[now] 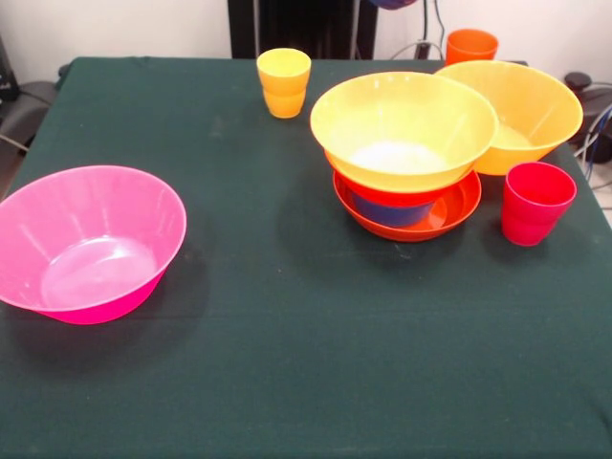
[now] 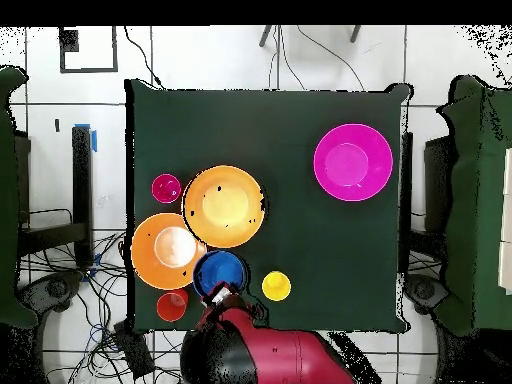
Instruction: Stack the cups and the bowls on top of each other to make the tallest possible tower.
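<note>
green cloth table point(image 1: 287, 363), front view. nearest, at lower left of the frame: large pink bowl point(image 1: 86, 244), upright, tilted a little, empty, alone and well apart from everything else. right of centre: the tower point(image 1: 406, 158), a shallow red-orange bowl point(image 1: 449, 215) lowest on the cloth, a small blue bowl point(image 1: 387, 210) in it, a red rim just above that, and a large yellow bowl point(image 1: 402, 129) on top, mouth up. red-pink cup point(image 1: 535, 201) stands upright just to the right of the tower, apart from it. behind and to the right, a second large orange-yellow bowl point(image 1: 526, 110) sits on the cloth, its rim touching or nearly touching the top bowl of the tower; cannot tell which. yellow cup point(image 1: 283, 81) stands upright at upper centre, near the far table edge, apart from the bowls. orange cup point(image 1: 470, 45) stands at the upper right, behind the second large bowl. overhead view: another blue bowl point(image 2: 220, 273) shows at lower centre, between the orange-yellow bowl and the yellow cup, right at the end of the red arm point(image 2: 270, 355). gripper point(image 2: 222, 296) lies at that bowl's lower edge; cannot tell how its fingers stand or whether it holds the bowl. in the front view only a dark blue sliver shows at the top edge.
</note>
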